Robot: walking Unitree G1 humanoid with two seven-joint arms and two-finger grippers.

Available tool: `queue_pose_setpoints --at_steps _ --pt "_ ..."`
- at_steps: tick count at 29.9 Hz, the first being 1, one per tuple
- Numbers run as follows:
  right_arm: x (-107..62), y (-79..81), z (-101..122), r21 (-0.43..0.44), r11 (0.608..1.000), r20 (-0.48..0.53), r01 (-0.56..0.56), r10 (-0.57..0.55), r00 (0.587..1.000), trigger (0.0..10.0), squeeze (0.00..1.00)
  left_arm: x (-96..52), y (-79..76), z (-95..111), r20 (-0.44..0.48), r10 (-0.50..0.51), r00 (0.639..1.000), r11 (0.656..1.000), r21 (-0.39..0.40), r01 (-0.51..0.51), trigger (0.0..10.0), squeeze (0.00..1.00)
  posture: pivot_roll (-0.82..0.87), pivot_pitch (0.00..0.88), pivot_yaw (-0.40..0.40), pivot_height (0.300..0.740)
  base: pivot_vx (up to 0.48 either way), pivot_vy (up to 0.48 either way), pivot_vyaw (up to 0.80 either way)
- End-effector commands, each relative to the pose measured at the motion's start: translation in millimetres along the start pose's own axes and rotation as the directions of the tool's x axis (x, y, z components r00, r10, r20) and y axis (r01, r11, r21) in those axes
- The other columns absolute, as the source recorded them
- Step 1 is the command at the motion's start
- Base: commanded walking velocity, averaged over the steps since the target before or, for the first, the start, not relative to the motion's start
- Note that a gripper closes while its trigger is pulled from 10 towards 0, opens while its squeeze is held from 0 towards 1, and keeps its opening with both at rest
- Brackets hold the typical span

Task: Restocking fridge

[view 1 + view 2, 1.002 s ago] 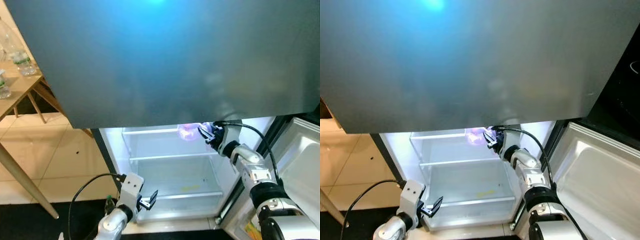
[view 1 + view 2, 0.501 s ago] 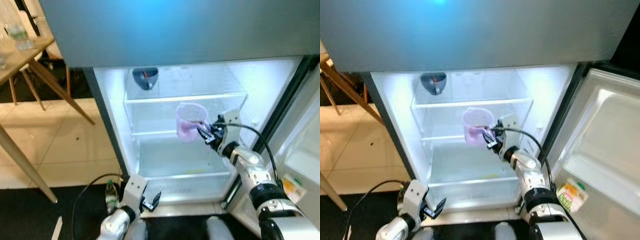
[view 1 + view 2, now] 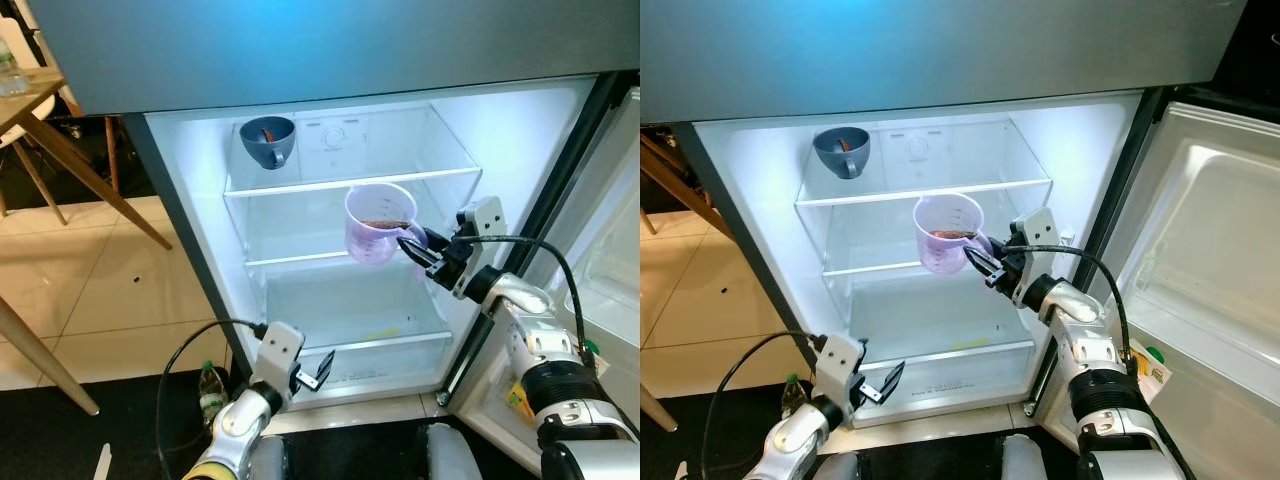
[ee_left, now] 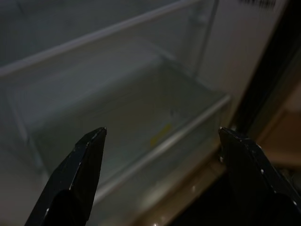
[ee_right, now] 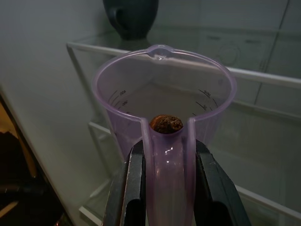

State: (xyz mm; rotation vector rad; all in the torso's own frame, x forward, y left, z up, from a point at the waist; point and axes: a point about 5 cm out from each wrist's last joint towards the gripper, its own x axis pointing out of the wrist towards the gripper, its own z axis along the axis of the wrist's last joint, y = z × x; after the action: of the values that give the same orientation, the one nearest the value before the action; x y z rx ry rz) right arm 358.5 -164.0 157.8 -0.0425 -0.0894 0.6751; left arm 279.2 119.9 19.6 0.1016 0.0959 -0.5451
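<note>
the fridge (image 3: 190, 230) stands open and lit inside, its door (image 3: 1200, 270) swung out on the robot's right. on the top glass shelf (image 3: 350, 175), near the front left corner, sits a dark blue-grey cup (image 3: 267, 141) with something reddish-brown inside; what it is cannot be told. the main thing is a clear purple measuring jug (image 3: 378, 222), held upright in the air in front of the middle shelf (image 3: 300, 255), below the top shelf's front edge and not touching any shelf. the jug has printed scale marks on the inner wall and a small spout on the side away from the handle. at its bottom lies a little brownish matter, seen as a dark layer from the head views and as a brown lump just behind the handle in the right wrist view. the right gripper (image 3: 415, 244) reaches in from the right side, and its two black fingers (image 5: 134, 188) are closed against the two sides of the jug's handle (image 5: 165, 179), one finger on each side, so the jug is out in front of the fingertips, toward the fridge's inside. at the bottom of the fridge is a clear drawer (image 3: 350, 340) with a small yellowish mark on its floor. the left gripper (image 3: 312, 372) is low, in front of the drawer's left corner, with its fingers (image 4: 80, 174) spread wide apart and holding nothing. a green-labelled bottle (image 3: 211, 391) stands on the dark floor beside the fridge's left foot, and a wooden table (image 3: 30, 105) stands at the left on the tiled floor (image 3: 90, 290).
</note>
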Motion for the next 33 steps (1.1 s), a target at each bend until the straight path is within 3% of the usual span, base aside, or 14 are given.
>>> queue_pose_setpoints --at_steps 1,6,19,23,33 --pt "-0.4 2.6 1.1 0.003 1.000 0.007 -0.020 0.020 1.000 10.0 0.00 0.8 0.4 3.2 0.028 0.011 1.000 1.000 -0.009 -0.011 10.0 0.00 -0.02 0.029 0.004 0.577 0.000 0.000 0.00" --pt "-4.2 4.1 0.1 0.015 0.999 -0.006 -0.040 0.040 0.999 10.0 0.00 7.6 1.4 16.4 0.095 0.014 0.995 1.000 0.007 -0.014 10.0 0.00 -0.02 0.031 0.009 0.557 0.000 0.000 0.00" --pt "-5.3 4.6 2.2 0.025 0.999 -0.012 -0.044 0.045 0.999 10.0 0.00 11.7 6.0 29.4 0.159 0.028 0.987 0.999 0.017 -0.031 10.0 0.00 -0.01 0.034 0.012 0.527 0.000 0.000 0.00" --pt "-8.1 0.7 12.1 -0.004 0.999 0.003 -0.047 0.047 0.999 10.0 0.00 17.9 9.6 46.4 0.237 0.044 0.970 0.999 0.014 -0.049 10.0 0.00 -0.01 0.034 0.013 0.502 0.000 0.000 0.00" --pt "-17.3 -8.2 33.6 -0.031 0.997 0.075 -0.064 0.067 0.995 10.0 0.00 24.5 13.3 67.9 0.327 0.057 0.943 0.998 0.016 -0.066 10.0 0.00 -0.01 0.033 0.010 0.477 0.000 0.000 0.00"
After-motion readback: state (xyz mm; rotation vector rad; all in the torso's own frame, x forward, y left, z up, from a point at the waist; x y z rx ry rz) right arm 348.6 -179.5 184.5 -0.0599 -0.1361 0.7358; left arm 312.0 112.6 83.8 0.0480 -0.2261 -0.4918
